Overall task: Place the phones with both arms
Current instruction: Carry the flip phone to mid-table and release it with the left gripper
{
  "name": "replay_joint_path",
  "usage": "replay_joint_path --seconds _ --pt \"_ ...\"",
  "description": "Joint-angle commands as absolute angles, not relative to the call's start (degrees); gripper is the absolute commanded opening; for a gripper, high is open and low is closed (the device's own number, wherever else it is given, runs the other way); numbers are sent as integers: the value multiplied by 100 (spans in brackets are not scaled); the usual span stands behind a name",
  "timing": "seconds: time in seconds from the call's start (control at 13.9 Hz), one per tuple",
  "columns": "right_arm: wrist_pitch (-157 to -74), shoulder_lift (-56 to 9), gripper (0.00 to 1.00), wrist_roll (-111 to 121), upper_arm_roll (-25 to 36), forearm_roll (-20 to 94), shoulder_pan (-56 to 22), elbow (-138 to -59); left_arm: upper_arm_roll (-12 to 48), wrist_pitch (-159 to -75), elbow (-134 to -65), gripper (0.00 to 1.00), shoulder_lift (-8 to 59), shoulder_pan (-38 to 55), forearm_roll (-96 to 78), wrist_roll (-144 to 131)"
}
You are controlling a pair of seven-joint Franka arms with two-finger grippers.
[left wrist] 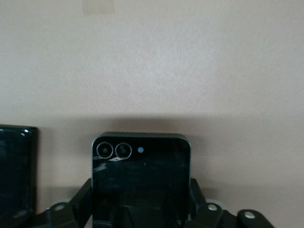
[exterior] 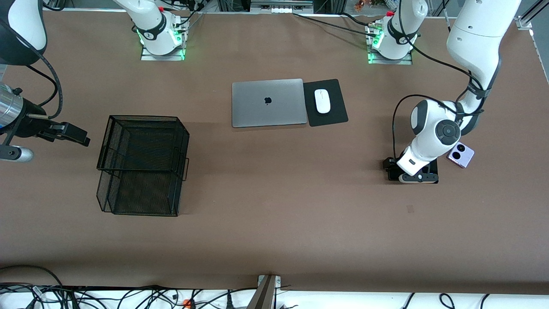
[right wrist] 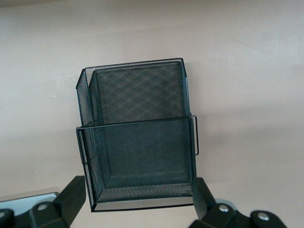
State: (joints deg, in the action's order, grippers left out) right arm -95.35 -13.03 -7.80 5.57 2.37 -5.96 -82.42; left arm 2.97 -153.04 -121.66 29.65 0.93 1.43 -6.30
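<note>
Front view: on the brown desk point(exterior: 274, 231), the left gripper point(exterior: 412, 175) sits low at the left arm's end, its fingers point(left wrist: 202, 206) still open around the small square black flip phone point(left wrist: 140, 183). A long black slab phone point(left wrist: 16, 171) lies just beside it. The lilac flip phone point(exterior: 460, 154) rests a little farther from the camera, beside the left arm. Toward the right arm's end stands a black mesh basket point(exterior: 143, 165). The right gripper point(exterior: 70, 134) hangs beside the basket, fingers point(right wrist: 71, 199) wide and holding nothing. Farthest lie a silver laptop point(exterior: 268, 103) and a white mouse point(exterior: 322, 101) on its black pad point(exterior: 332, 116).
</note>
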Motion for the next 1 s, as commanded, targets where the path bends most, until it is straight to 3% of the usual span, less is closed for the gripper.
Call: replay_joint_path --seconds 0.0,0.36,0.65,0.93 --pt "-9492 -1248 100 -686 545 281 -554 -8253 272 -15416 -12199 3 3041 149 26 -650" --pt "-9492 -1248 100 -686 545 281 -554 -8253 272 -14979 -11805 0 2997 324 26 -1001" --pt "-9492 -1248 100 -686 545 281 -554 -8253 272 -13442 -10611 0 3015 1070 52 -1957" --pt "-9492 -1248 100 -686 545 281 -554 -8253 272 -13104 -9977 0 3129 1826 35 -2732"
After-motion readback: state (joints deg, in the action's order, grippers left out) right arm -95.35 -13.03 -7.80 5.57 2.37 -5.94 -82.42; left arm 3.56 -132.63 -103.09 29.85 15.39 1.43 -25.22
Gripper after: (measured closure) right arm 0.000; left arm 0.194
